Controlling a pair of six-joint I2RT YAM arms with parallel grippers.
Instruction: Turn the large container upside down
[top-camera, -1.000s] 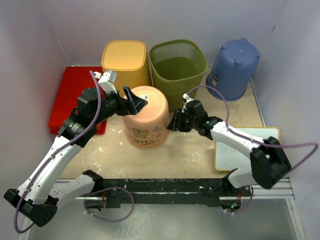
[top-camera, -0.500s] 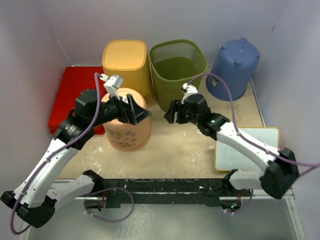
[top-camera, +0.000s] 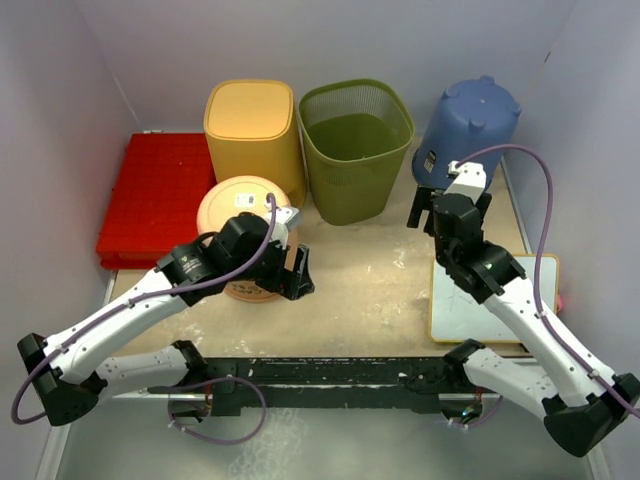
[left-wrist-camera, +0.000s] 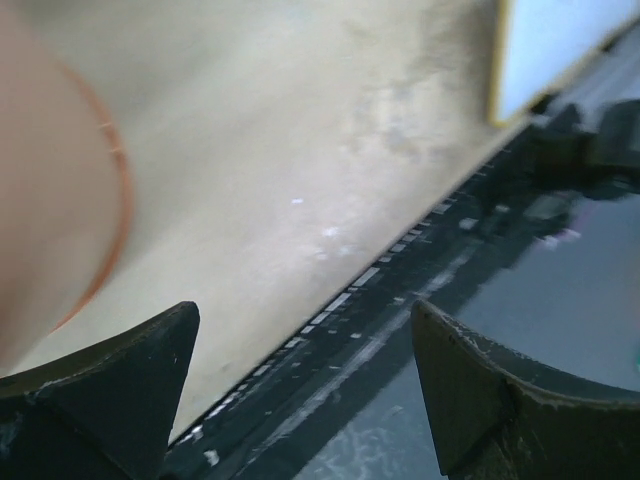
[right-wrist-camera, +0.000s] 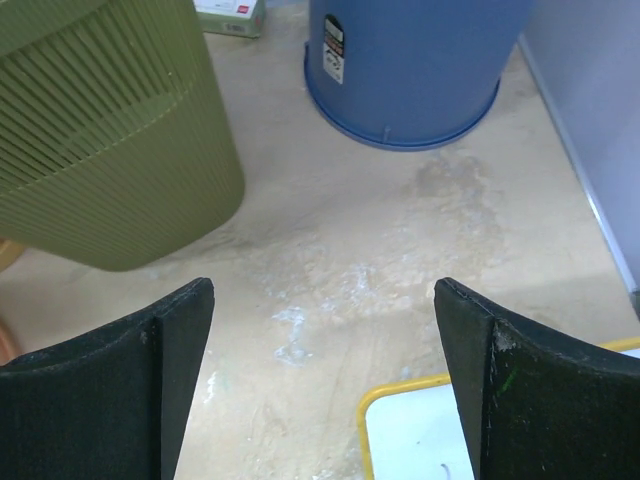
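Peach round plastic container (top-camera: 238, 205) stands closed end up before yellow rectangular plastic bin (top-camera: 250, 115); left gripper (top-camera: 298, 275) just right of it, jaws spread, empty; right gripper (top-camera: 424, 208), jaws spread, near inverted blue plastic bucket (top-camera: 465, 125).

The left arm (top-camera: 215, 258) hides the near side of the peach container (top-camera: 243, 203), the left wrist view shows it only as a blur cut off at left, and the label (right-wrist-camera: 333, 47) on the blue bucket (right-wrist-camera: 420, 60) is too small to read.
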